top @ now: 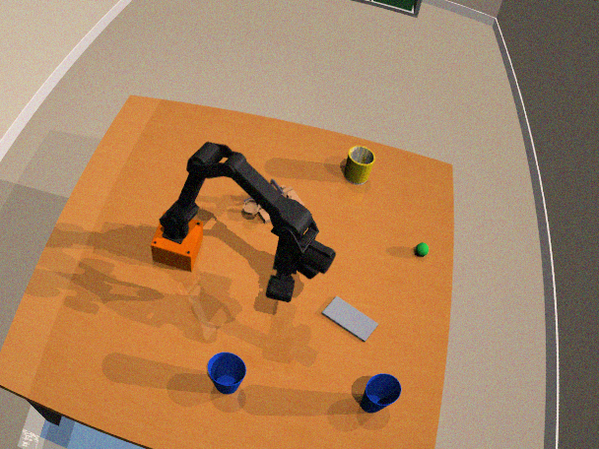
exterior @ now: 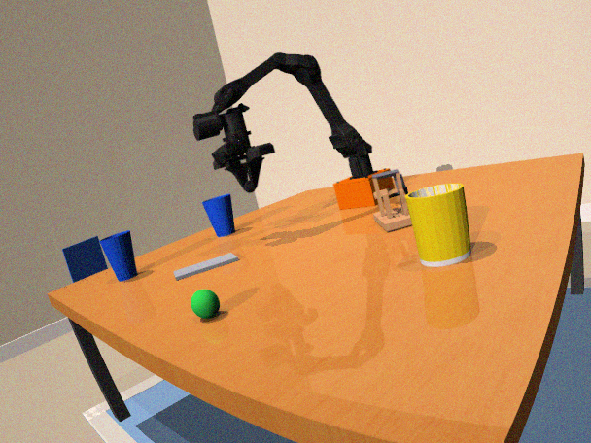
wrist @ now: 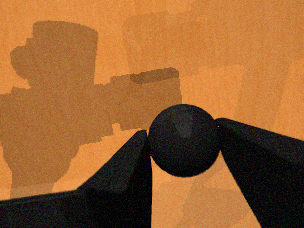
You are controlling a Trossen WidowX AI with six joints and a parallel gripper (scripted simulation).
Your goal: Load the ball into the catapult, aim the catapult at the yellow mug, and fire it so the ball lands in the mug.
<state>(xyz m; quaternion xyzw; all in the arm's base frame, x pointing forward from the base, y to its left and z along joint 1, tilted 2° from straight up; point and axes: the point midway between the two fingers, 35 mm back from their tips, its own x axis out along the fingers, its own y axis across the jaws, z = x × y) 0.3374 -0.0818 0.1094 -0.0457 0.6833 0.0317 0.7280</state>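
Room, perhaps a lab | robot arm (top: 256,189) (exterior: 328,104) bolted | table (top: 163,315) (exterior: 340,272)

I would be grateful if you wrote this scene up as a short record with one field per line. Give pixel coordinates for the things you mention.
pincer (exterior: 250,188) (wrist: 181,133): closed on black ball (wrist: 184,150)
pincer height: above table (top: 236,128) (exterior: 340,311) (wrist: 270,100)
green ball (top: 422,249) (exterior: 205,304): on table
yellow mug (top: 359,169) (exterior: 441,228): upright
blue cups (top: 227,376) (top: 381,394) (exterior: 221,216) (exterior: 121,256): two, upright
catapult (top: 294,196) (exterior: 393,221): on table, partly hidden
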